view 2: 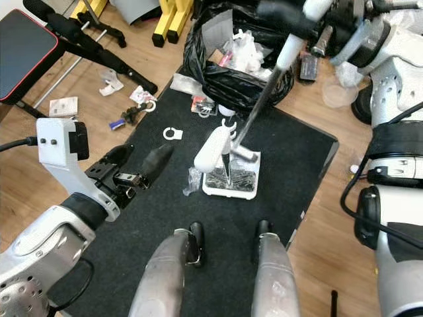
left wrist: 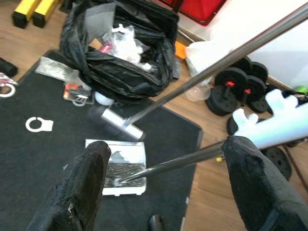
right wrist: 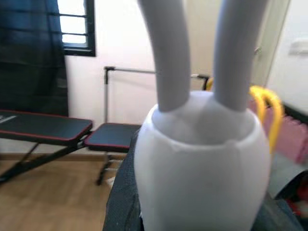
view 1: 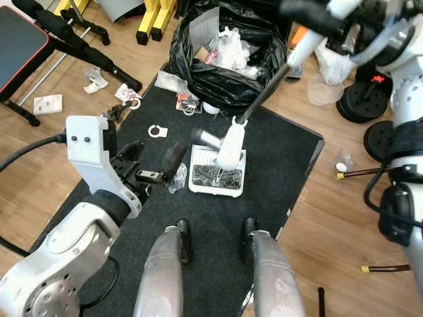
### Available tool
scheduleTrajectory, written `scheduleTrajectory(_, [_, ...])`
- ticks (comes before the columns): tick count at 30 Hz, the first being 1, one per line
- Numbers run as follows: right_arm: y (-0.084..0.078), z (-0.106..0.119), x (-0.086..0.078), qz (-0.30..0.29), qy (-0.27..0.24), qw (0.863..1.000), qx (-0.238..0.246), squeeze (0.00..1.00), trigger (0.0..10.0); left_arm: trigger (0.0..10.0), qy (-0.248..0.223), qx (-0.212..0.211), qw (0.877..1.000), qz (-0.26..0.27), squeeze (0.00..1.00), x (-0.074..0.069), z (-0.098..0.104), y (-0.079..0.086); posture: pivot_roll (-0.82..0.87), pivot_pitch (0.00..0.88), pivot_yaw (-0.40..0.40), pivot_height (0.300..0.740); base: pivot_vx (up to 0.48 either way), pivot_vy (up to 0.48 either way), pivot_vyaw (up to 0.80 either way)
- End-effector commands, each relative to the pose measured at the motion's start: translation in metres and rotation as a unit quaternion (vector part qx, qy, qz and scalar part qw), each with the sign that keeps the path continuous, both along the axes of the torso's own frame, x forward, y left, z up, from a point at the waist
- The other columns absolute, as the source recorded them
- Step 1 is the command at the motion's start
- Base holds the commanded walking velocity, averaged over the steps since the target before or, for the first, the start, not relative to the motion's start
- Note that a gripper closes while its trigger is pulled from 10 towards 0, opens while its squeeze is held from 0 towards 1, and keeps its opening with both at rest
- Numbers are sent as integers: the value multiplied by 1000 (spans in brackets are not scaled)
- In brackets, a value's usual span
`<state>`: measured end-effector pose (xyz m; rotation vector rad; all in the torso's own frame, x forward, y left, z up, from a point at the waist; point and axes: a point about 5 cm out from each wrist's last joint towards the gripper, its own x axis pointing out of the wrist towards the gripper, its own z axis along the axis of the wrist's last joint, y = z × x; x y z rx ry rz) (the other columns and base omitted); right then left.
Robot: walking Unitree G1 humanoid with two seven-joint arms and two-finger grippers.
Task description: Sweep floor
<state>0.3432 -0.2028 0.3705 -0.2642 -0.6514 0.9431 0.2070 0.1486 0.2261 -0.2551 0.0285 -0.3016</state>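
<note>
Nearest me, the left gripper (view 2: 135, 166) hangs over the black mat (view 1: 277, 165) with its fingers spread and nothing between them; just beyond it the white dustpan (view 1: 217, 170) lies flat on the mat, full of dark sweepings. The broom (view 1: 225, 146) is just behind the pan, its dark pole slanting up to the right gripper (view 1: 310, 20), which is blurred, so I cannot tell its grip; farther back a black rubbish bag (view 1: 225, 56) gapes.

The mat (view 1: 277, 165) looks matt black and rough – like rubber or felt. The floor (view 1: 330, 224) is smooth wood. The bag (view 1: 218, 79) is glossy black plastic; the dustpan (view 1: 198, 173) white plastic. The broom (left wrist: 202, 74) pole is dull metal.
</note>
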Motion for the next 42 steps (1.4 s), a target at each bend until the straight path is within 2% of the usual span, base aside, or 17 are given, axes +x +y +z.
scheduleTrajectory(1, [10, 26, -19, 33, -48, 998, 19, 0, 10000, 10000, 8, 12, 1000, 14, 0, 6, -6, 3, 171, 291, -19, 740, 0, 0, 0])
scheduleTrajectory(4, [18, 32, -26, 43, -67, 997, 10, 0, 10000, 10000, 4, 17, 1000, 25, 0, 10, -7, 6, 171, 291, -19, 740, 0, 0, 533])
scheduleTrajectory(5, [21, 35, -30, 52, -79, 995, 13, 27, 10000, 10000, -2, 25, 999, 33, 0, 14, -6, 8, 165, 263, -21, 740, 0, 0, 800])
scheduleTrajectory(9, [29, 43, -40, 67, -103, 992, 26, 31, 10000, 10000, -11, 32, 998, 47, 0, 22, -6, 11, 157, 239, -19, 740, 0, 0, 798])
scheduleTrajectory(10, [29, 43, -40, 67, -103, 992, 26, 31, 10000, 10000, -11, 32, 998, 47, 0, 22, -6, 11, 157, 239, -19, 740, 0, 0, 794])
scheduleTrajectory(12, [37, 53, -53, 74, -130, 988, 42, 35, 10000, 10000, -19, 31, 998, 46, 0, 29, -6, 9, 147, 202, -14, 740, 0, 0, 794])
scheduleTrajectory(14, [40, 57, -58, 76, -136, 987, 49, 27, 10000, 10000, -22, 30, 998, 43, 0, 30, -6, 7, 147, 202, -14, 740, 0, 0, 794])
scheduleTrajectory(16, [52, 55, -65, 97, -137, 985, 48, 12, 10000, 10000, -27, 28, 998, 40, 0, 36, -7, 4, 133, 166, -12, 740, 0, 0, 794])
scheduleTrajectory(17, [52, 55, -65, 97, -137, 985, 48, 12, 10000, 10000, -27, 28, 998, 40, 0, 36, -7, 4, 133, 166, -12, 740, 0, 0, 794])
scheduleTrajectory(20, [71, 43, -72, 129, -119, 984, 41, 4, 10000, 10000, -41, 29, 998, 40, 0, 45, -7, 3, 119, 134, -15, 740, 0, 0, 792])
scheduleTrajectory(21, [71, 43, -72, 129, -119, 984, 41, 4, 10000, 10000, -41, 29, 998, 40, 0, 45, -7, 3, 119, 134, -15, 740, 0, 0, 788])
scheduleTrajectory(26, [94, 28, -77, 152, -99, 982, 44, 0, 10000, 10000, -57, 32, 997, 45, 0, 53, -10, 1, 114, 89, -28, 740, 0, 0, 788])
scheduleTrajectory(31, [105, 24, -81, 164, -85, 981, 54, 0, 10000, 10000, -68, 36, 996, 48, 0, 58, -11, 0, 107, 67, -31, 740, 0, 0, 788])
scheduleTrajectory(32, [113, 20, -83, 166, -75, 982, 56, 4, 10000, 10000, -71, 37, 996, 50, 0, 61, -11, 1, 98, 47, -30, 740, 0, 0, 788])
scheduleTrajectory(36, [129, 3, -77, 146, -41, 987, 54, 0, 10000, 10000, -73, 39, 995, 51, 0, 66, -15, 0, 94, 35, -32, 740, 0, 0, 778])
scheduleTrajectory(40, [146, -34, -72, 101, 11, 994, 37, 0, 10000, 10000, -74, 46, 995, 51, 0, 68, -20, 0, 93, 18, -35, 740, 0, 0, 772])
scheduleTrajectory(42, [149, -42, -71, 89, 24, 995, 33, 0, 10000, 10000, -72, 48, 995, 52, 0, 68, -22, 1, 93, 16, -38, 740, 0, 0, 769])
